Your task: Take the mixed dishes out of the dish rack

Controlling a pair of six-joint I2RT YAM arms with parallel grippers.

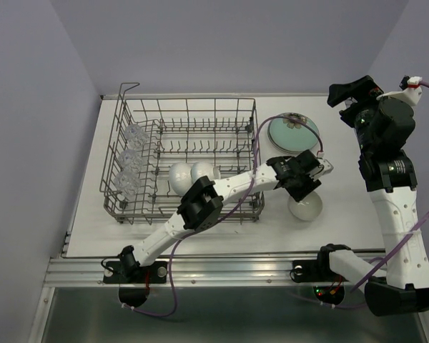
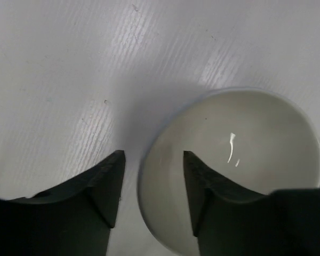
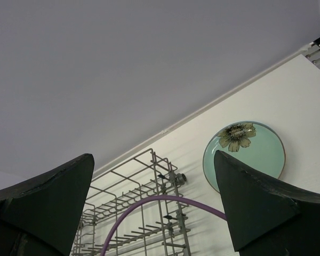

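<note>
1. Left claw (image 2: 153, 154) is open, one finger on each side of the rim of a white bowl (image 2: 245, 154) that sits on the counter (image 2: 53, 80), right of the rack (image 1: 186, 161).
2. Right claw (image 3: 153, 160) is spread wide and holds nothing; it is raised, well to the right of the rack.
3. Green plate (image 1: 293, 131) lies flat on the counter, just right of the rack's far corner.
4. Two more bowls (image 1: 182, 176) sit inside the rack, and the glasses (image 1: 130, 161) line its left side.
</note>
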